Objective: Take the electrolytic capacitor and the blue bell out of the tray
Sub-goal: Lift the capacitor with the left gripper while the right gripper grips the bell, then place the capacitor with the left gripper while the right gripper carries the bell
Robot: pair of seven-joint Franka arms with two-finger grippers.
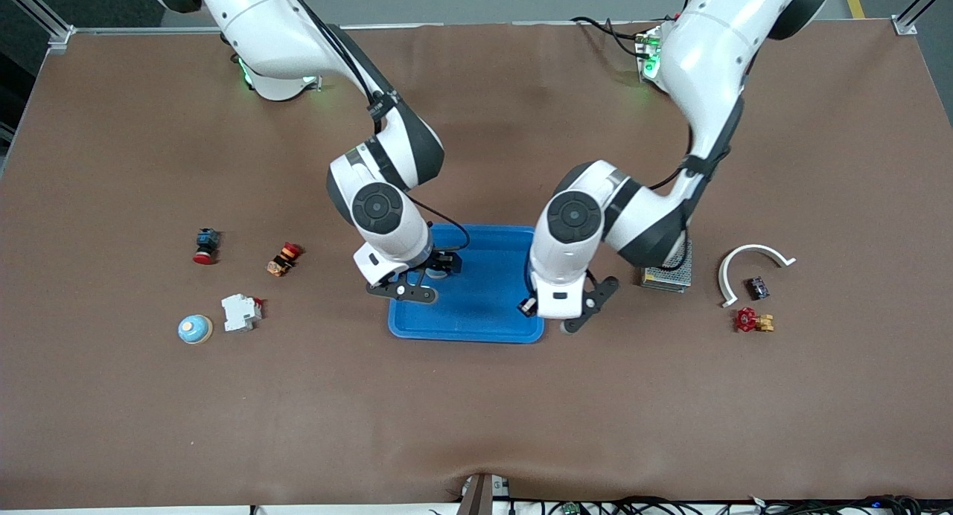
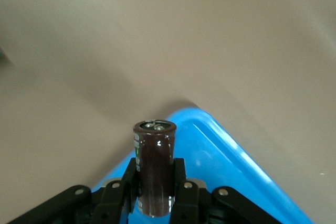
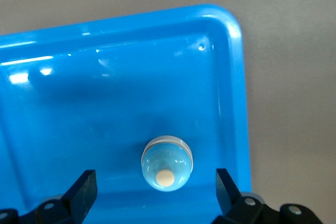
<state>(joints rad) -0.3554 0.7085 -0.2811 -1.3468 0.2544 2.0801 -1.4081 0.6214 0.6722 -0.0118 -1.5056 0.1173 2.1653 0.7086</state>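
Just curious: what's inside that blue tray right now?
A small blue bell sits in the blue tray, below the open right pincer. In the front view the arms cover part of the tray's floor.

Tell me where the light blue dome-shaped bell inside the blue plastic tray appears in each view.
Front view: the bell peeks out under the right gripper, in the tray.
Right wrist view: on the tray floor, between that gripper's open fingers.
Left wrist view: not in it; the left gripper holds a dark cylindrical capacitor.
Shared landmark: the tray.
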